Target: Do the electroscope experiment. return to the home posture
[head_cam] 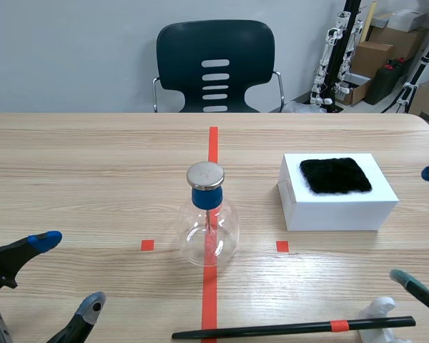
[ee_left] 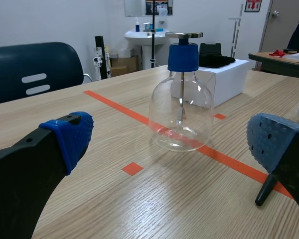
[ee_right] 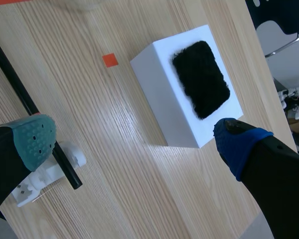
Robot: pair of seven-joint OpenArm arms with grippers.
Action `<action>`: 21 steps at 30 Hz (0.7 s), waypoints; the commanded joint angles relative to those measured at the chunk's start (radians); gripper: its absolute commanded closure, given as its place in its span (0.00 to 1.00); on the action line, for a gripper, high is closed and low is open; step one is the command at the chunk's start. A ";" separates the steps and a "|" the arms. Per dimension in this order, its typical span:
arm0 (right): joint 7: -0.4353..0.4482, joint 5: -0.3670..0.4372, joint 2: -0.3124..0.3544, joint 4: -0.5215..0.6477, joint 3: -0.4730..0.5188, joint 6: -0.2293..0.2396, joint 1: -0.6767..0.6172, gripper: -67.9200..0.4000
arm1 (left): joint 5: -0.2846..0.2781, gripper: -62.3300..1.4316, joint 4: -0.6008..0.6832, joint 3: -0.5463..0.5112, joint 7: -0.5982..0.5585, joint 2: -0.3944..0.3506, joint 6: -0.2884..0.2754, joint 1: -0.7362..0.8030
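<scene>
I count one flask [head_cam: 209,232], one rod [head_cam: 293,329], one white box [head_cam: 336,207] with one black fur pad [head_cam: 336,175] on top, and one chair [head_cam: 214,68] behind the table [head_cam: 93,164]. The flask stands upright at the centre of the scene view, on the long tape line, with its blue stopper and metal disc pointing straight up. The black rod lies along the bottom edge, right of centre, its long axis running left to right. Its right end rests on a white stand [head_cam: 375,314]. The box is right of centre. My left gripper [head_cam: 69,273] sits lower left with its fingers spread apart. My right gripper [ee_right: 137,139] is at the right edge, its fingers also wide apart, gripping nothing.
</scene>
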 commanded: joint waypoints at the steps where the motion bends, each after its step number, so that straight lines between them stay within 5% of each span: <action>1: 0.026 0.005 0.005 0.005 -0.001 -0.023 0.004 0.00 | -0.007 0.00 0.005 0.000 -0.017 0.004 0.002 0.002; 9: 0.061 0.074 0.005 0.005 0.045 -0.030 0.004 0.00 | -0.007 0.00 0.005 0.000 -0.017 0.004 0.002 0.002; 21: 0.079 0.075 0.005 0.005 0.047 -0.029 0.004 0.00 | -0.007 0.00 0.005 0.000 -0.017 0.004 0.002 0.002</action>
